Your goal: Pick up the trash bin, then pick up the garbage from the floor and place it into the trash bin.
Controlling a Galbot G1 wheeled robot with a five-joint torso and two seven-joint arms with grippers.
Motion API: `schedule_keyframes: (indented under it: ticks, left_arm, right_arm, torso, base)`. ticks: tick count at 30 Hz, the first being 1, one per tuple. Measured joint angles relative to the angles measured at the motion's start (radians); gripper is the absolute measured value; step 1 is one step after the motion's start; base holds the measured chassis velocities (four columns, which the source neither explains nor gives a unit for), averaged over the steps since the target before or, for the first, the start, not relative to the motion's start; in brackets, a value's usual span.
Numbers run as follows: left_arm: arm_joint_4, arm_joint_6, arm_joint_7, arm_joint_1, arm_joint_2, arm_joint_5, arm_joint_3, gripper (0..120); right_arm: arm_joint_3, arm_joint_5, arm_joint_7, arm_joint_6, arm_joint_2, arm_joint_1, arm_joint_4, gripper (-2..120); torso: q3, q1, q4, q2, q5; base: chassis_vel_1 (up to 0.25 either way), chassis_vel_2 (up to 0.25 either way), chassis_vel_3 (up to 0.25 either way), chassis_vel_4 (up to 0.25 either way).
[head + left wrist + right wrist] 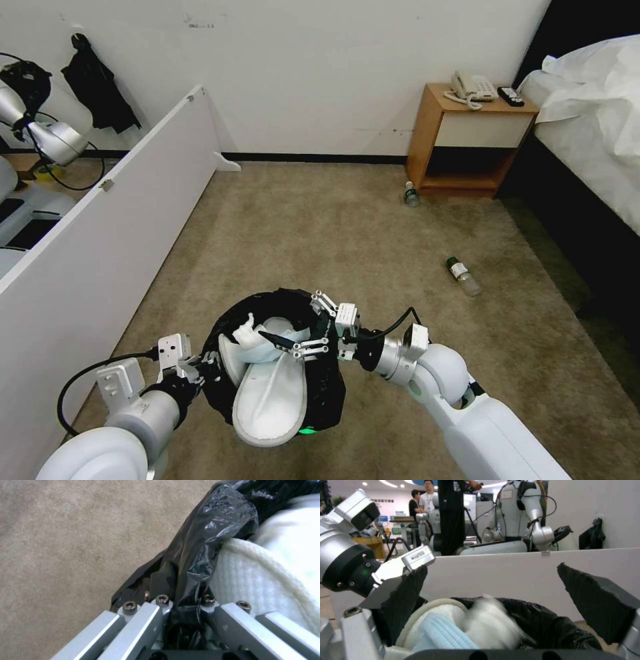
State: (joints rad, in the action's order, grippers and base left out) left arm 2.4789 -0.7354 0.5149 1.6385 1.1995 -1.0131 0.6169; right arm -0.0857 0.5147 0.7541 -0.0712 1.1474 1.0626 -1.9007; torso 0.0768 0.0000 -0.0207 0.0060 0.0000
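Note:
The trash bin [333, 393], wrapped in its crinkly black bag, hangs low in the middle of the head view. My left gripper [200, 370] is shut on its near-left rim; the left wrist view shows the bag [206, 542] pinched there. My right gripper [300, 327] hovers over the bin mouth, open and empty, its black pads [596, 600] spread wide. Inside the bin lie a white slipper [273, 400], sticking out over the rim, and crumpled white garbage [250, 333]. Two clear bottles lie on the floor [320, 233], one [463, 275] mid-right and one [411, 195] by the nightstand.
A long white partition panel [100, 233] runs along my left. A wooden nightstand [467, 140] with a telephone stands against the far wall. A bed [593, 133] with white sheets lines the right side. Open carpet lies between the bin and the bottles.

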Motion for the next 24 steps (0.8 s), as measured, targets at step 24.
schedule_keyframes:
  ticks: [24]
  left_arm:
    - [-0.028,0.000,0.000,-0.042,-0.003,-0.047,0.122,1]
  right_arm:
    - [-0.032,0.066,-0.200,0.074,0.004,0.034,-0.079,100]
  torso:
    - [0.000,0.000,0.0000,0.000,-0.0001]
  base:
    - [0.000,0.000,0.000,0.000]
